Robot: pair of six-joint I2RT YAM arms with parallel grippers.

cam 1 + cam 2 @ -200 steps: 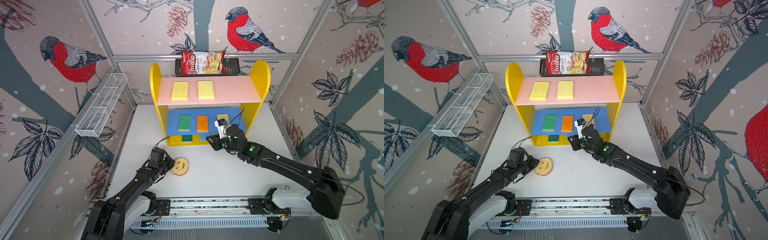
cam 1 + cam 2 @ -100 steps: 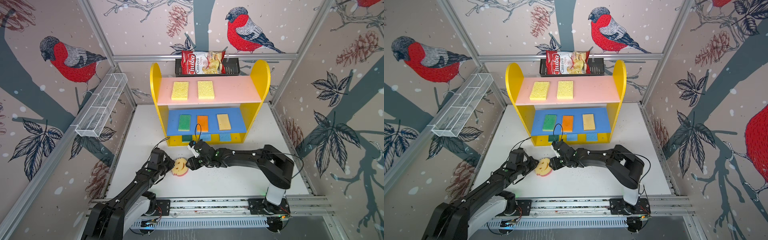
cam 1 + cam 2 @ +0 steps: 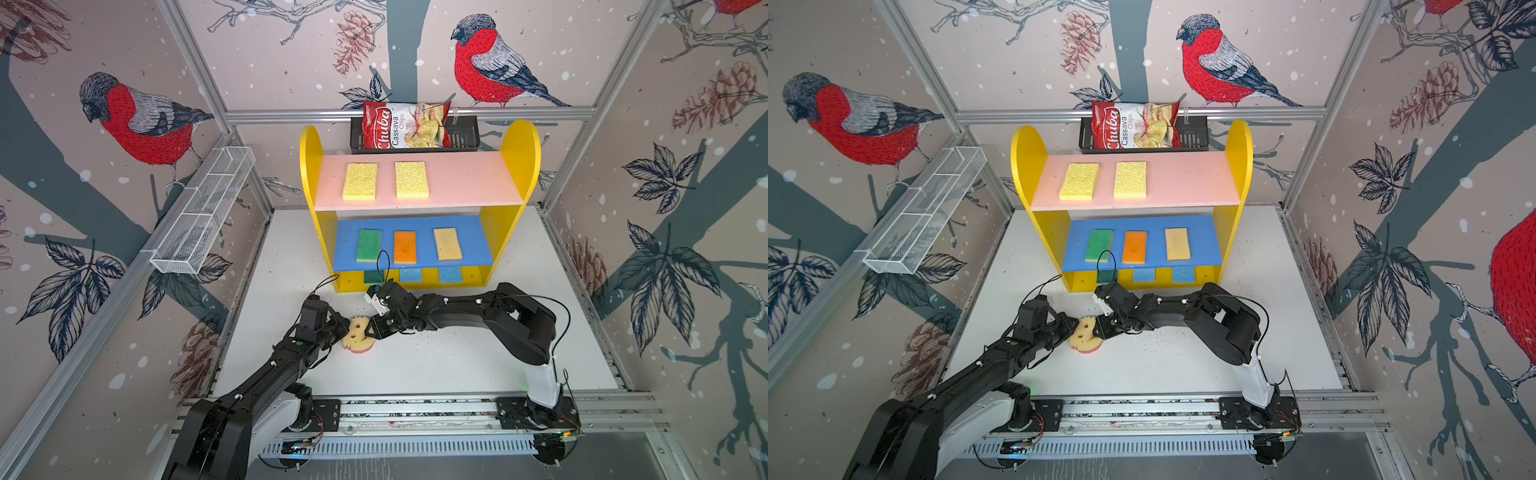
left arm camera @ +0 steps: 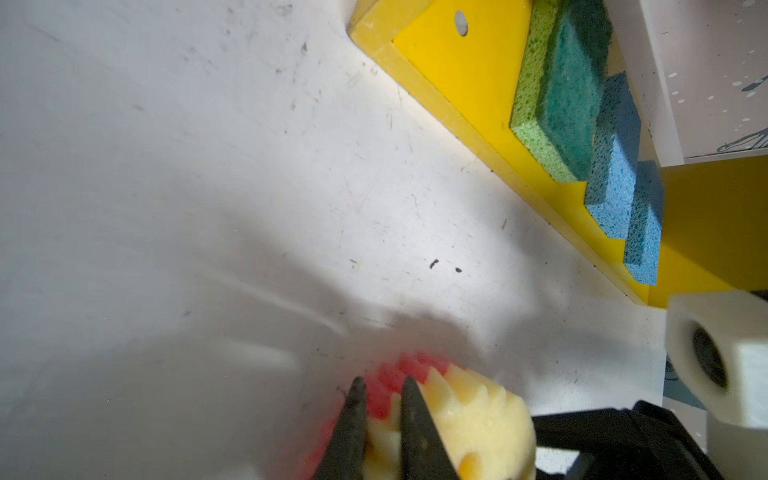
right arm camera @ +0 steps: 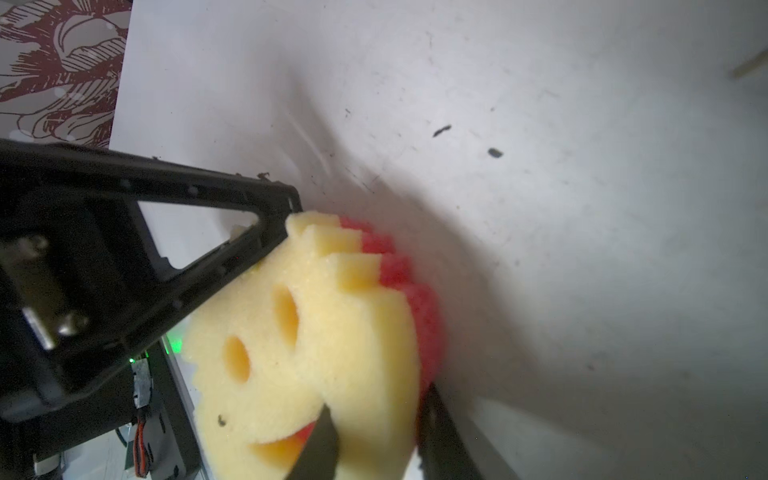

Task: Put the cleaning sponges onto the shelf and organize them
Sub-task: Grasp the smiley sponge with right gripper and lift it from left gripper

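Eight rectangular foam sponges (image 3: 360, 181) sit on the yellow-sided wooden shelf (image 3: 311, 174). Only the round yellow-pink smiley foam sponge (image 3: 358, 336) is left, pinched by both left tool (image 4: 381, 390) and right tool (image 5: 374, 428).

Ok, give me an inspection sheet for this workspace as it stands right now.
Surface: white table, scuffed, dark specks.
Job's things: shelf holds yellow sponges on top; green sponge, orange sponge, tan sponge in the middle; dark green sponge, blue sponges at the bottom. The round sponge is not yet shelved.
Clutter: chips bag in black basket; wire basket on left wall.
Grippers: left gripper and right gripper both shut on the round sponge.
Cables: left cable and right cable loop above their wrists.
Surroundings: bird-print walls, metal frame.
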